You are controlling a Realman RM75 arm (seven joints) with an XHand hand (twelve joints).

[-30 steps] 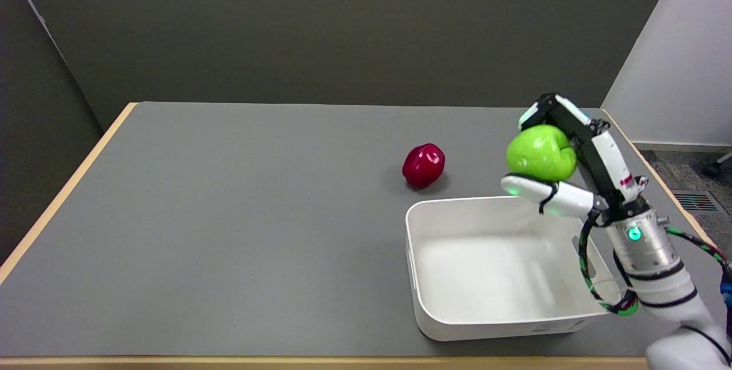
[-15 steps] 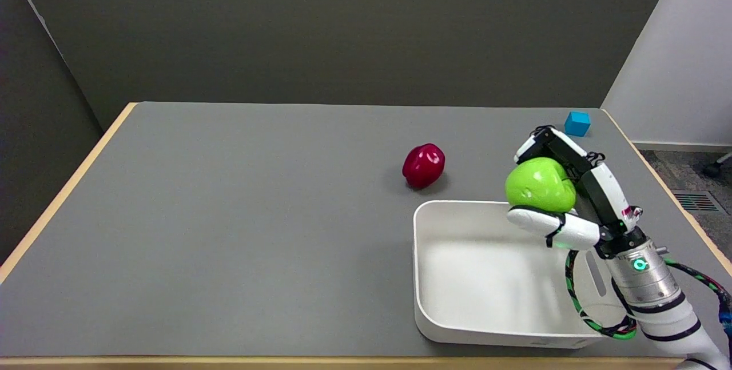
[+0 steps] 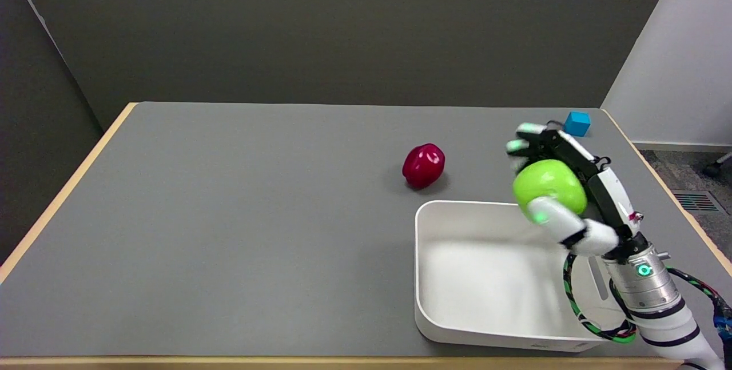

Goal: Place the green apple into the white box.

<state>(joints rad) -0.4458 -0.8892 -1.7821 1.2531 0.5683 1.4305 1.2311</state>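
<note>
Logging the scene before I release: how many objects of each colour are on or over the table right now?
Green: 1, the green apple, held in the right hand
Red: 1, the red apple
Blue: 1, the blue cube
White: 1, the white box
Total: 4

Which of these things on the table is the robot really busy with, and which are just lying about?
Part of the job:
green apple, held by the right hand
white box

Just lying about:
red apple
blue cube

Colours on the grey table
Green apple, white box, red apple, blue cube, black-and-white right hand.
</note>
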